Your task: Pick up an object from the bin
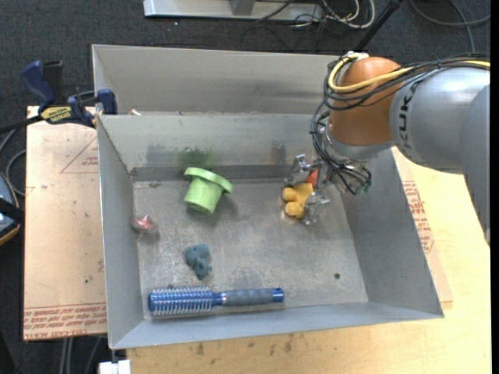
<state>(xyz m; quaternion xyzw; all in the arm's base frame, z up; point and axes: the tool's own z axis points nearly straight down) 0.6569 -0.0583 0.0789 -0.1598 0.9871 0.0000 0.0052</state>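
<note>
Gripper [309, 187]: down low over the right-back part of the bin [234, 84], right at the yellow toy. Honestly can't tell if it's spread or pinched, the metal bits and cables blur together there.
Toy [293, 202]: small lumpy yellow thing with an orange bit on top, sitting on the bin floor right of the middle and touching or just beside the gripper. Can't say it's actually being held.
Handling guess: looks like soft rubber or squishy plastic, so very light and a bit springy. Rounded lumps could let it squirt out of a hard squeeze. Not fragile, I'd say.
Where to grab: across the fattest part of the body, low down and not by the orange end, so it can't roll out.
Bin floor: bare grey metal, scuffed and smooth, so stuff probably slides if nudged.
Green cup [204, 191]: hard-looking plastic tube with a wide flange, tipped over on its side, left of the toy and well apart.
Hairbrush [214, 298]: blue with a long stiff handle and a bristly head, lying flat along the front wall.
Small stuff: a pink bit [143, 224] by the left wall and a grey-blue lump [199, 260] above the brush. Both are too tiny to identify.
Arm: glossy orange cover [362, 104] at the wrist, with looped cables.
</note>
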